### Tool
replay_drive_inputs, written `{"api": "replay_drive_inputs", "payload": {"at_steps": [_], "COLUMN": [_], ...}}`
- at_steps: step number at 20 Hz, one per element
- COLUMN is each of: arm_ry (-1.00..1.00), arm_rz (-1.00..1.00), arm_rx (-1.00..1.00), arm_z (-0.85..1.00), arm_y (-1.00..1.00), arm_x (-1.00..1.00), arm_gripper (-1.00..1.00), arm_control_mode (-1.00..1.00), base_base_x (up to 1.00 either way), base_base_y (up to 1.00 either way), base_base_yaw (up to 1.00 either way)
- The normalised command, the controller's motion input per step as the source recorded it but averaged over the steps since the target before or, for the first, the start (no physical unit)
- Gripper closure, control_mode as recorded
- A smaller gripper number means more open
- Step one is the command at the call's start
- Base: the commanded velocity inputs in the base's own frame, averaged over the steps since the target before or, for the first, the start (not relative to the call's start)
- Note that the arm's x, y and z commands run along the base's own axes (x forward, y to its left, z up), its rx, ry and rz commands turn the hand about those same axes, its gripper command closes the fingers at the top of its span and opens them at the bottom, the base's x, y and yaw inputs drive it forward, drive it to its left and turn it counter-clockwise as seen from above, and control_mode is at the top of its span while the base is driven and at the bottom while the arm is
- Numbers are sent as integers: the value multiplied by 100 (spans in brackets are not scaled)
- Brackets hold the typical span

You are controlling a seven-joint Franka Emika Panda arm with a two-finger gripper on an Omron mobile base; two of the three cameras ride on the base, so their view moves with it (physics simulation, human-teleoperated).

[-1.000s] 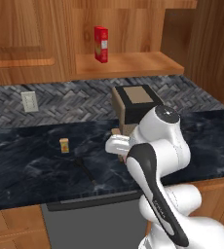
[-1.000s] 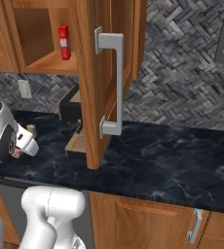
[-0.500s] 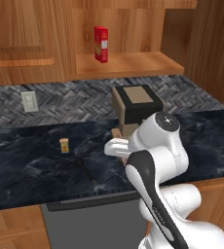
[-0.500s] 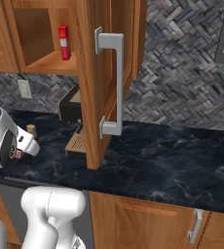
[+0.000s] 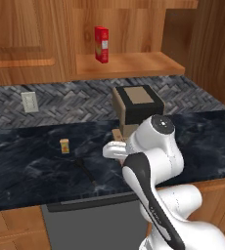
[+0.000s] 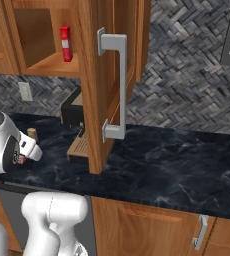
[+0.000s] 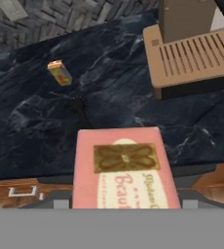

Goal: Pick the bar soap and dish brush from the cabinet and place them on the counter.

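The pinkish-red bar soap (image 7: 123,168) sits at the bottom of the hand view, with my gripper (image 7: 123,203) shut on it, above the front edge of the black counter (image 7: 114,63). From the right base camera, a bit of the soap (image 6: 21,160) peeks out at the hand, low over the counter (image 6: 177,165). The black dish brush (image 5: 85,168) lies flat on the counter just left of my hand; in the hand view the brush (image 7: 80,108) lies beyond the soap. The cabinet (image 5: 129,63) stands open above, its door (image 6: 109,85) swung out.
A tall red box (image 5: 101,44) stands on the cabinet shelf. A brown and black coffee machine (image 5: 136,105) sits on the counter right behind my arm. A tiny orange-yellow block (image 5: 64,145) stands left of the brush. The open door's grey handle (image 6: 118,85) juts out over the counter.
My hand has sunk slightly toward the counter with the bar soap in it. The brush and the block have stayed put.
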Motion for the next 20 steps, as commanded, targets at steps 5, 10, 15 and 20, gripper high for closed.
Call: {"api": "replay_drive_inputs", "payload": {"at_steps": [5, 10, 15, 20], "arm_ry": [1, 1, 1, 2], "arm_rz": [0, 0, 0, 0], "arm_rx": [-2, 0, 0, 0], "arm_z": [-42, -36, -35, -29], "arm_y": [5, 8, 7, 0], "arm_x": [21, 27, 32, 28], "arm_gripper": [100, 100, 100, 100], "arm_control_mode": [-100, -100, -100, -100], "base_base_x": [0, 0, 0, 0], "base_base_y": [0, 0, 0, 0], "base_base_yaw": [0, 0, 0, 0]}}
